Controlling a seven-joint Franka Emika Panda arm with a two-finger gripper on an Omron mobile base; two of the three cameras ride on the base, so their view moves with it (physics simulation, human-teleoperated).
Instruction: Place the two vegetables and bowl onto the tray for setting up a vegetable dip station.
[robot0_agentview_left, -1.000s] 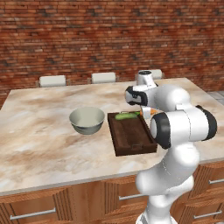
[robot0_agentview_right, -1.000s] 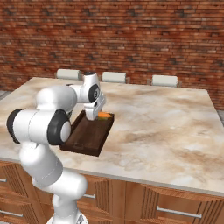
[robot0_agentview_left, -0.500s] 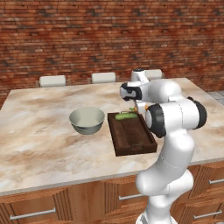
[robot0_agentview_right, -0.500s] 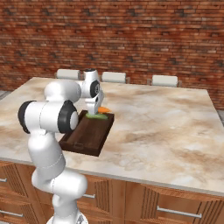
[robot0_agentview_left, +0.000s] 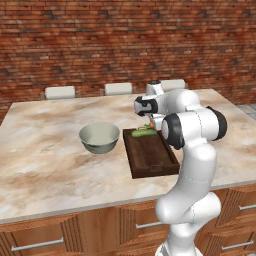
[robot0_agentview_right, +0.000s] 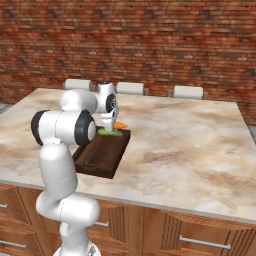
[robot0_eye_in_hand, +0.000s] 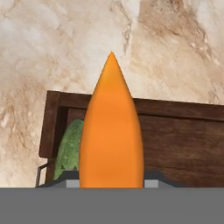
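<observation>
My gripper (robot0_agentview_left: 150, 122) is shut on the orange carrot (robot0_eye_in_hand: 111, 131), which hangs just above the far end of the dark wooden tray (robot0_agentview_left: 151, 161). From the right the carrot (robot0_agentview_right: 120, 125) sticks out beside the gripper (robot0_agentview_right: 111, 124), over the tray (robot0_agentview_right: 96, 161). The green cucumber (robot0_agentview_left: 144, 133) lies inside the tray at that far end, and I also see this cucumber (robot0_eye_in_hand: 69, 151) left of the carrot, against the tray rim (robot0_eye_in_hand: 183, 109). A pale grey-green bowl (robot0_agentview_left: 99, 138) stands on the counter left of the tray.
The marble counter (robot0_agentview_left: 45, 165) stretches wide on both sides. White chair backs (robot0_agentview_left: 60, 92) line its far edge before the brick wall. My own arm (robot0_agentview_left: 192, 130) leans over the tray's right side.
The gripper has carried the carrot leftward, from beyond the tray's right corner to over its far end near the cucumber. The arm's elbow has swung round with it.
</observation>
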